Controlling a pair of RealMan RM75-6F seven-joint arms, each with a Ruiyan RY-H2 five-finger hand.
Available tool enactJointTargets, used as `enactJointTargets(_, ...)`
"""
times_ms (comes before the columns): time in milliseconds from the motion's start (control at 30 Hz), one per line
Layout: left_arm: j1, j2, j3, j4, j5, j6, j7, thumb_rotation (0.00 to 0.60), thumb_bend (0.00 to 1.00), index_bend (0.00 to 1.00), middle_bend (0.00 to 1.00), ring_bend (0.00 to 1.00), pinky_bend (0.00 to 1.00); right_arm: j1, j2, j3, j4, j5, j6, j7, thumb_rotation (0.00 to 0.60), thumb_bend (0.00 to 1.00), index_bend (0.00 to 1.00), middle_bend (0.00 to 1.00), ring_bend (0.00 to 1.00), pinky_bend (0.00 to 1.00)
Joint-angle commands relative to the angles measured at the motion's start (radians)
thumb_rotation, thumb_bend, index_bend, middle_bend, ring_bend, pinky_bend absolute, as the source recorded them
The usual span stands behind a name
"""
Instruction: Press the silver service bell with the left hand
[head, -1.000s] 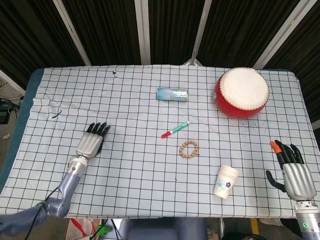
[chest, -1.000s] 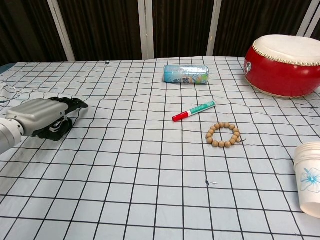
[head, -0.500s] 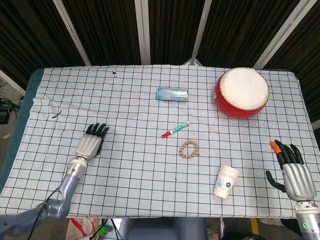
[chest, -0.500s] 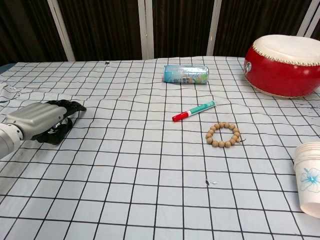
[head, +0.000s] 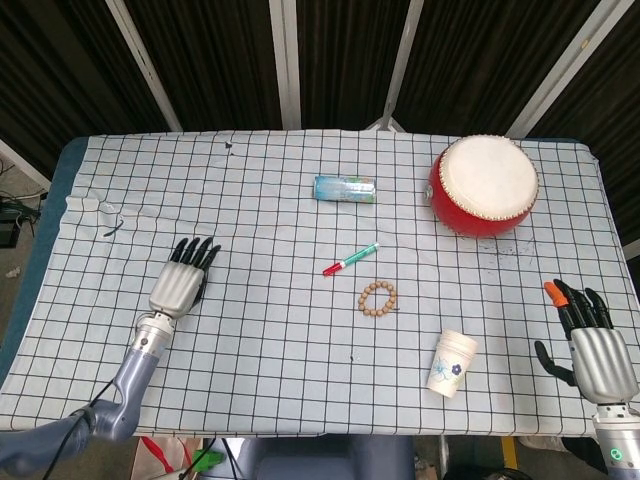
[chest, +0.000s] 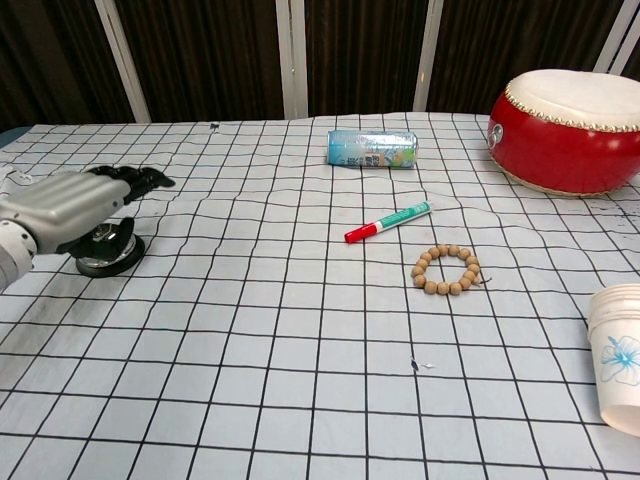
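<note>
The silver service bell (chest: 108, 252), on a black base, stands at the left of the checked tablecloth. My left hand (chest: 70, 205) hovers just above it, palm down and fingers stretched forward, holding nothing. A small gap shows between palm and bell. In the head view my left hand (head: 180, 283) covers the bell, so it is hidden there. My right hand (head: 592, 340) hovers at the table's near right corner with fingers spread and empty; the chest view does not show it.
A red drum (head: 484, 185) stands at the back right. A lying can (head: 345, 188), a green and red marker (head: 350, 259) and a bead bracelet (head: 378, 299) occupy the middle. A stack of paper cups lies near the front right.
My left hand pressed lower onto the bell half a second ago; it has since risen off it, uncovering the bell in the chest view. The right hand stayed almost in place.
</note>
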Motion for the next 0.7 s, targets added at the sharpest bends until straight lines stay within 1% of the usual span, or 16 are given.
enactJointTargets(33,0.059,0.189,-0.024,-0.328,0.081,0.192,0.119,0.6,1.0,0.0,0.0,0.0,0.0,-0.001,0.002,-0.001,-0.002,-0.005,0.004,0.005,0.6,0.4,0.05,0.08,0.12,0.04)
enactJointTargets(100,0.102,0.276,-0.013,-0.47,0.101,0.253,0.16,0.6,1.0,0.0,0.0,0.0,0.0,-0.002,0.004,-0.001,-0.004,-0.01,0.008,0.01,0.6,0.4,0.05,0.08,0.12,0.04)
enactJointTargets(133,0.136,0.337,0.004,-0.564,0.111,0.288,0.182,0.6,1.0,0.0,0.0,0.0,0.0,-0.003,0.006,-0.002,-0.005,-0.014,0.011,0.014,0.6,0.4,0.05,0.08,0.12,0.04)
enactJointTargets(233,0.222,0.45,0.06,-0.711,0.132,0.366,0.196,0.6,1.0,0.0,0.0,0.0,0.0,-0.005,0.01,-0.005,-0.008,-0.022,0.016,0.023,0.6,0.4,0.05,0.08,0.12,0.04)
enactJointTargets(267,0.261,0.491,0.095,-0.75,0.15,0.396,0.189,0.6,1.0,0.0,0.0,0.0,0.0,-0.005,0.011,-0.007,-0.009,-0.028,0.018,0.028,0.6,0.4,0.05,0.08,0.12,0.04)
enactJointTargets(367,0.334,0.543,0.161,-0.772,0.179,0.446,0.115,0.6,1.0,0.0,0.0,0.0,0.0,-0.004,0.012,-0.007,-0.008,-0.039,0.025,0.037,0.6,0.4,0.05,0.08,0.12,0.04)
enactJointTargets(467,0.38,0.562,0.197,-0.742,0.203,0.479,0.03,0.6,1.0,0.0,0.0,0.0,0.0,-0.004,0.012,-0.009,-0.008,-0.049,0.031,0.04,0.6,0.4,0.05,0.08,0.12,0.04)
enactJointTargets(567,0.403,0.56,0.211,-0.709,0.208,0.485,-0.019,0.6,1.0,0.0,0.0,0.0,0.0,-0.004,0.011,-0.008,-0.009,-0.052,0.034,0.04,0.6,0.4,0.05,0.08,0.12,0.04)
enactJointTargets(700,0.412,0.54,0.215,-0.66,0.212,0.475,-0.066,0.6,1.0,0.0,0.0,0.0,0.0,-0.003,0.009,-0.007,-0.005,-0.048,0.031,0.036,0.6,0.4,0.05,0.08,0.12,0.04)
